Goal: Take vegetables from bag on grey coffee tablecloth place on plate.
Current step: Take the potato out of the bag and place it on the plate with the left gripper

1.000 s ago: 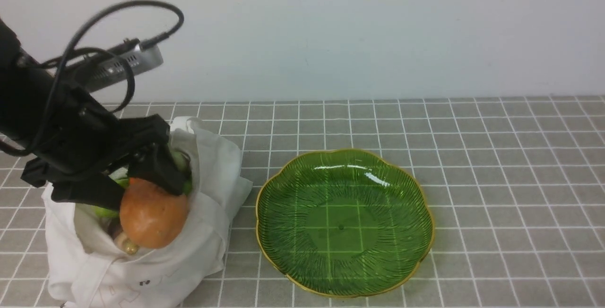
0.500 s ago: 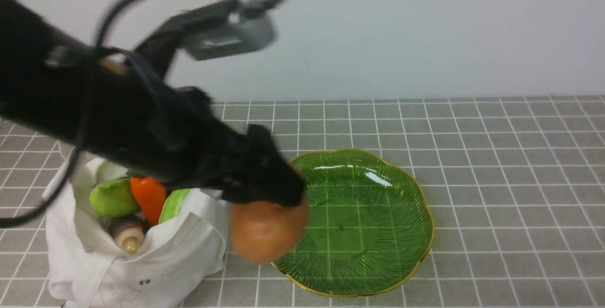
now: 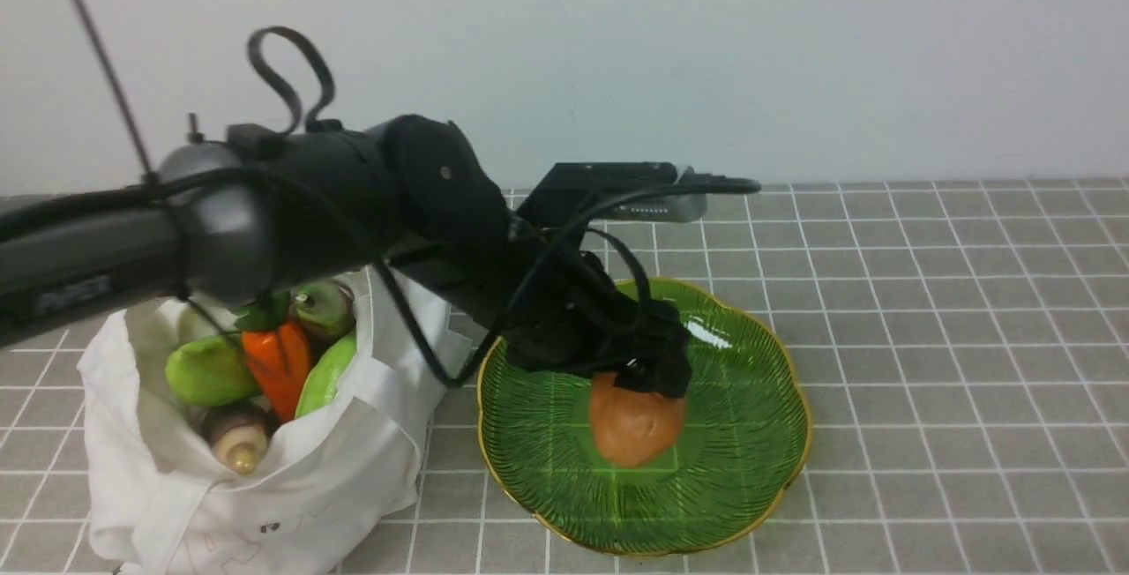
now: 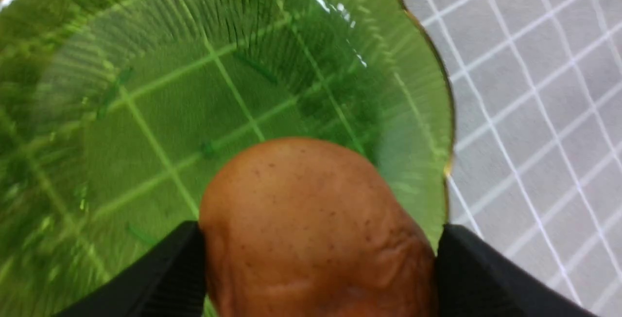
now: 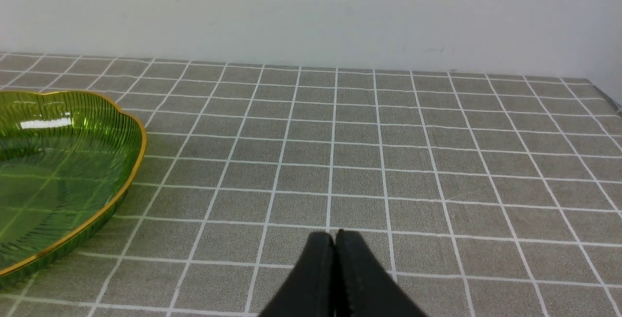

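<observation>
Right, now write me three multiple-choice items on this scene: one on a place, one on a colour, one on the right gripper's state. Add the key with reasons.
1. Where is the white cloth bag?
A) Left of the plate
B) Right of the plate
C) On the plate

2. What colour is the plate?
A) Blue
B) White
C) Green with a gold rim

3. How does the right gripper stand?
A) Wide open
B) Shut, with nothing held
C) Clamped on a carrot

1: A, the bag stands to the left of the plate in the front view.
2: C, the green glass and its gold edge show in the front view.
3: B, the fingertips of the right gripper meet in the right wrist view, with nothing between them.
</observation>
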